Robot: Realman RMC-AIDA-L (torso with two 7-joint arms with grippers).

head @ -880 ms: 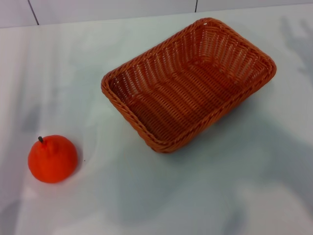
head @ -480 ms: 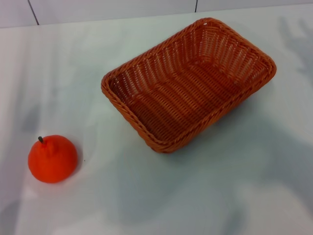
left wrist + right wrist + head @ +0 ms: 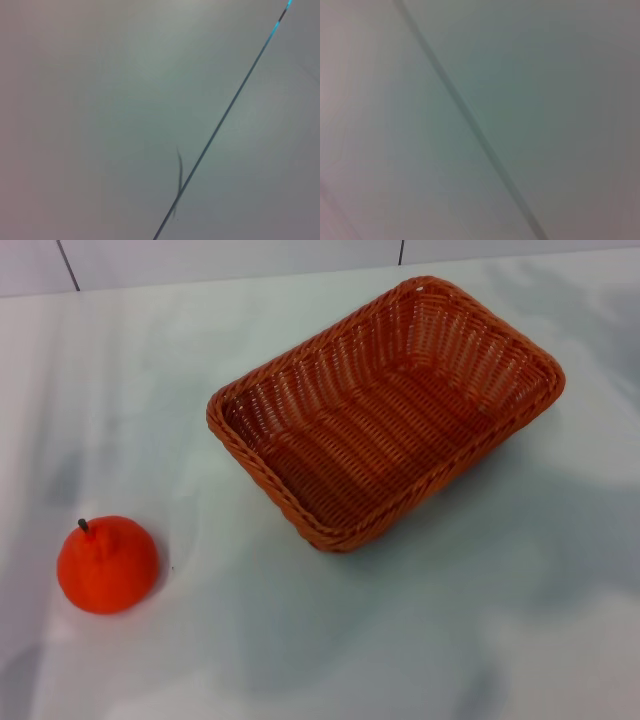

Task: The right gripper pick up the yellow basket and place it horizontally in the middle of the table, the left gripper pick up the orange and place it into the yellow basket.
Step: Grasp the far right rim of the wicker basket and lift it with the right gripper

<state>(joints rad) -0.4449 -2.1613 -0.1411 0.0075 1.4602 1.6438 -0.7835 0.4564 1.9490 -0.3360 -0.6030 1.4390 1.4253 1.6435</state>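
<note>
- Neither claw shows in any view, so I cannot tell whether the right gripper or the left gripper is released or clenched; both wrist views show only a plain pale surface crossed by a thin dark line.
- The yellow basket [image 3: 385, 415] sits empty on the table [image 3: 420, 640], toward the far right of the head view, mouth up, flat on its base.
- Its long axis runs on a diagonal, from the near-left corner up to the far-right corner, so it is skewed, not lying across the table as the task wants.
- The orange [image 3: 107, 564] rests well apart from the basket, near-left, stem [image 3: 83, 525] pointing up and leaning a touch away.
- Risk one, by my reading: the sloped, braided rim offers a thin hold, so a grip on one edge could let the basket swing or tip as it lifts.
- Risk two: the turn to horizontal could fall short, leaving it still angled.
- Risk three: setting the basket down too far left could knock the orange, and a round fruit would likely roll.
- Risk four: the orange's smooth, domed shape may squirt out of a pinch taken off-centre.
</note>
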